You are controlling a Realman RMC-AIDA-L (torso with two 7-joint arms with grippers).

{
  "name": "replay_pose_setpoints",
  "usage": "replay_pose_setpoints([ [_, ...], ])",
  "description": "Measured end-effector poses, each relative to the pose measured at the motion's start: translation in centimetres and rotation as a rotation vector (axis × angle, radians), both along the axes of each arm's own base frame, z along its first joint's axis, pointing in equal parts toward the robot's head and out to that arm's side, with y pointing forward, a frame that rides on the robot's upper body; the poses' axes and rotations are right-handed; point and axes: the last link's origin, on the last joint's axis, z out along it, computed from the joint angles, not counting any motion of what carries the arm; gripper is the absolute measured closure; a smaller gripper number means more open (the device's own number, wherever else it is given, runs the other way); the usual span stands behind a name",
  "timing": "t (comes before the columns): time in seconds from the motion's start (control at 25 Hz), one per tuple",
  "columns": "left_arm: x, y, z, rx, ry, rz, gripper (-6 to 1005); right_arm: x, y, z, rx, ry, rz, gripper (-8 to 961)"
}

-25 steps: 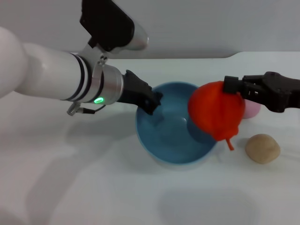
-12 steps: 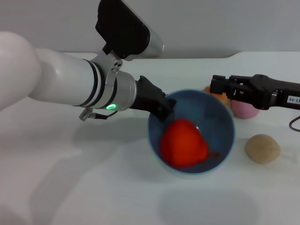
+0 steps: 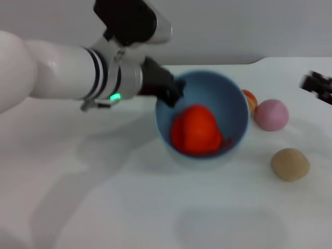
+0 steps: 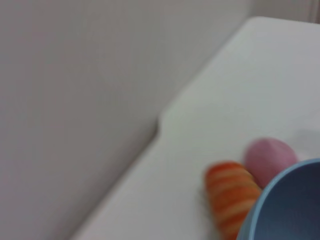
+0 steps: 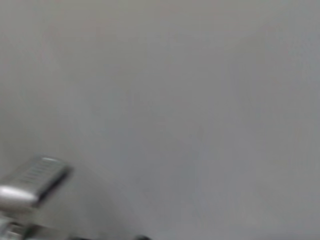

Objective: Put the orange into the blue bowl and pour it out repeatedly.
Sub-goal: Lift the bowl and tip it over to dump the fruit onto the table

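The orange [image 3: 196, 130] lies inside the blue bowl [image 3: 228, 101], which is lifted off the table and tilted toward me. My left gripper [image 3: 171, 96] is shut on the bowl's left rim. A slice of that rim [image 4: 285, 200] shows in the left wrist view. My right gripper [image 3: 319, 85] is blurred at the far right edge of the head view, well away from the bowl and holding nothing I can see.
A striped orange-and-cream loaf [image 3: 250, 101] [image 4: 231, 195] and a pink ball [image 3: 271, 114] [image 4: 270, 157] lie right of the bowl. A tan ball [image 3: 290, 164] sits nearer the front right. The white table [image 3: 129, 207] ends at a grey wall behind.
The right gripper let the orange drop into the bowl and pulled back to the right. The left gripper lifted the bowl and moved it up and slightly left.
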Motion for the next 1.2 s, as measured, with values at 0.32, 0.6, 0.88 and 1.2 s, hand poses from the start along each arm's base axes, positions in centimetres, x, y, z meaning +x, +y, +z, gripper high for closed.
replay_pose_setpoints([
  [0.32,2.5,0.3,-0.3,0.122,0.039,-0.219,999,5.7,-4.4,0.0,0.223,-0.030,-0.187,333],
  [0.6,5.4,-2.7,-2.3,0.220,0.152,-0.564,1000,7.4,-6.1,-1.0,0.405,-0.023,-0.264,261],
  [0.88,6.0,-6.2,-3.8,0.287,0.252,-0.911,1000,7.8,-6.1,-1.2,0.441,-0.039,-0.290,230],
  [1.2,4.8,-9.1,-4.5,0.491,0.392,-1.229,999,7.5,-5.4,-1.2,0.441,-0.036,-0.277,232],
])
